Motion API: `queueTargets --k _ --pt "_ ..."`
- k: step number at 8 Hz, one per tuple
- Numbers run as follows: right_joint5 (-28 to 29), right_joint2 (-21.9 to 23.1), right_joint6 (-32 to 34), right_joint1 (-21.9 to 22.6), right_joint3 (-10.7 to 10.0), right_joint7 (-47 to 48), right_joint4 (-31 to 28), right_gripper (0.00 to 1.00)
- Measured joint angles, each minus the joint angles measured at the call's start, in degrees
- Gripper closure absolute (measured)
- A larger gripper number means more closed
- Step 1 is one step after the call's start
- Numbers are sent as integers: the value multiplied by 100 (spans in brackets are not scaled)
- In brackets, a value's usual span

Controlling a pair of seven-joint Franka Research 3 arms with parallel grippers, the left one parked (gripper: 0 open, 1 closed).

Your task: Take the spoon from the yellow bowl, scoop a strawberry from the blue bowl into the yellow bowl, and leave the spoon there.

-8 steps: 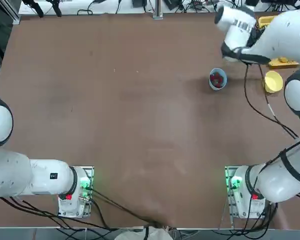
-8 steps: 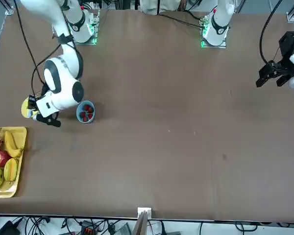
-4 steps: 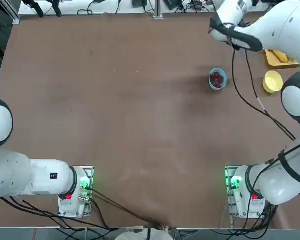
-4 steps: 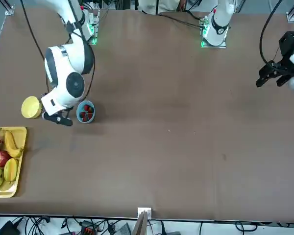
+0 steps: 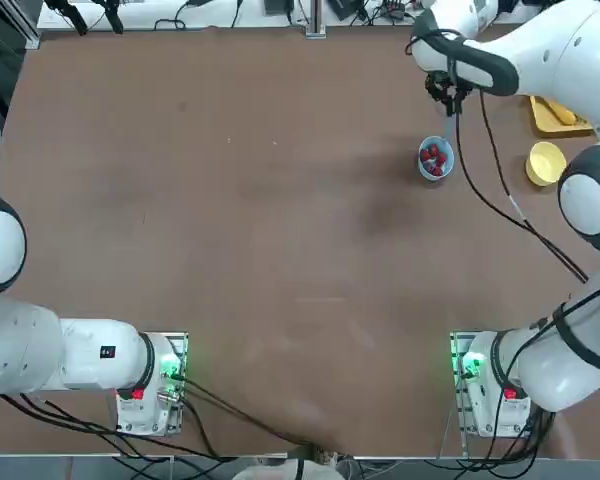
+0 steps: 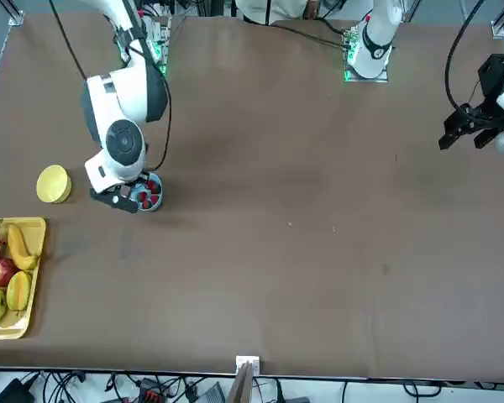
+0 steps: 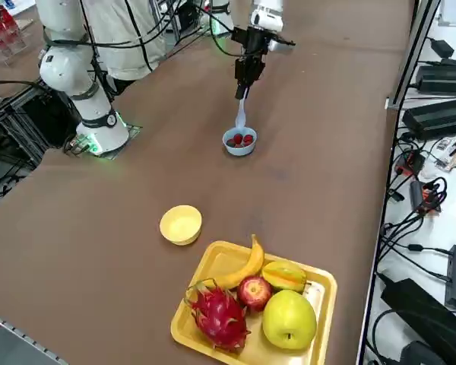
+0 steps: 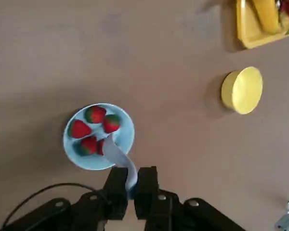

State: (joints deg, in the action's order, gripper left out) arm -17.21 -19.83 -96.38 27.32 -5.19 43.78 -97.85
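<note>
My right gripper (image 8: 131, 190) is shut on the handle of the pale spoon (image 8: 118, 155), which hangs down from the fingers (image 7: 244, 82). The spoon's (image 7: 241, 115) scoop end is over the blue bowl (image 8: 123, 138), close to the strawberries (image 8: 80, 129) in it; I cannot tell if it touches them. In the top view the gripper (image 5: 448, 98) is just beyond the blue bowl (image 5: 435, 160). The yellow bowl (image 5: 546, 163) stands empty to the right of it, also visible in the side view (image 7: 181, 224).
A rectangular yellow tray (image 7: 319, 283) with a banana, an apple, a dragon fruit and other fruit lies near the table's far right corner, beyond the yellow bowl (image 6: 54, 184). The arm's black cable (image 5: 490, 195) droops over the table by the blue bowl.
The right arm has swung left from over the yellow bowl to over the blue bowl, carrying the spoon. The yellow bowl now shows in full.
</note>
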Motion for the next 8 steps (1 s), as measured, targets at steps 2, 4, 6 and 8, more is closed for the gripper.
queueTargets --k 2,4,6,8 --pt "289 -148 -274 113 2 673 1 89" --pt "527 -228 -442 120 -10 999 0 89" --pt "679 -239 -498 80 -37 1037 -29 89" --pt "787 -240 -561 -41 -61 1037 -87 89"
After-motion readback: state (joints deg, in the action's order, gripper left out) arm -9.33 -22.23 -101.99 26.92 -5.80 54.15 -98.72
